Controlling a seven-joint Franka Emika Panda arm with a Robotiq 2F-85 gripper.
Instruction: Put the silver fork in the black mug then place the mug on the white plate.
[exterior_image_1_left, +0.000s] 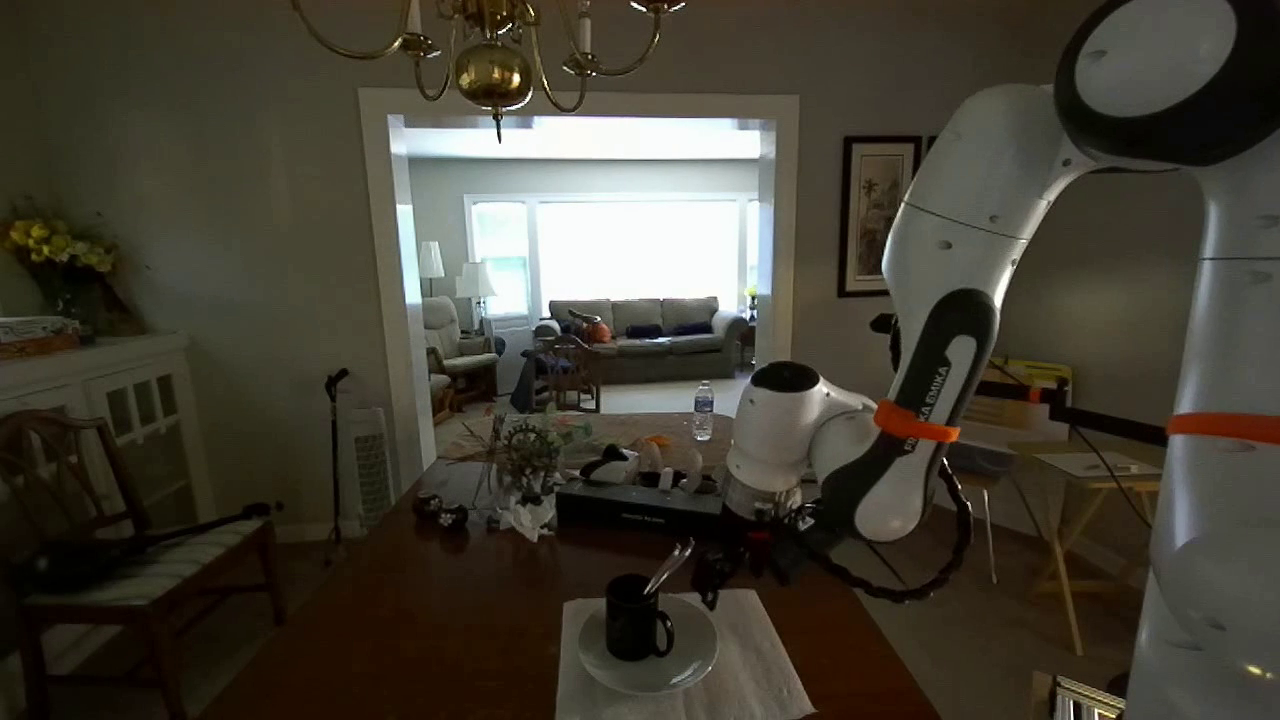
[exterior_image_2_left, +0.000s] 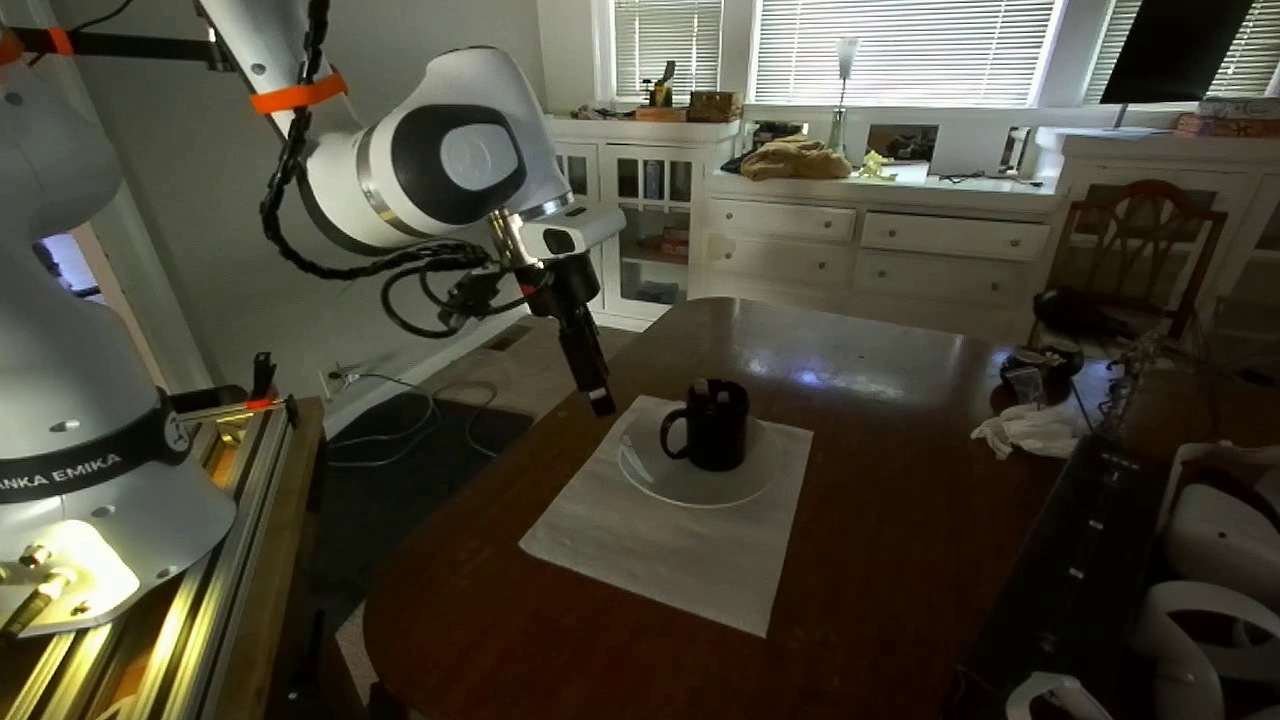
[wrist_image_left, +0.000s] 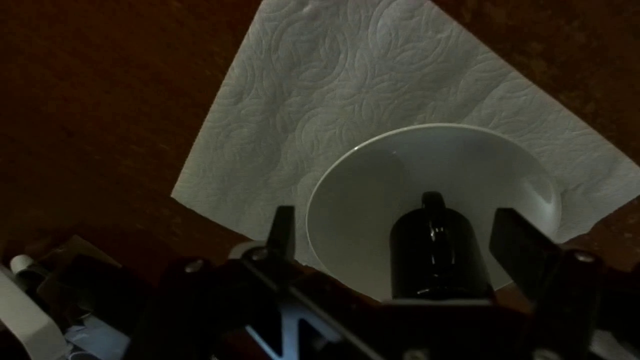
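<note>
Worktop: bears paper, and on that the plate.
Tool: near the plate, jaws well apart, gripping nothing.
Mug: upright on the plate, handle toward the tool.
Fork: leaning in the mug.
Both steps look done to me; best now back straight off, slowly, jaws wide, clipping neither handle nor fork.
</note>
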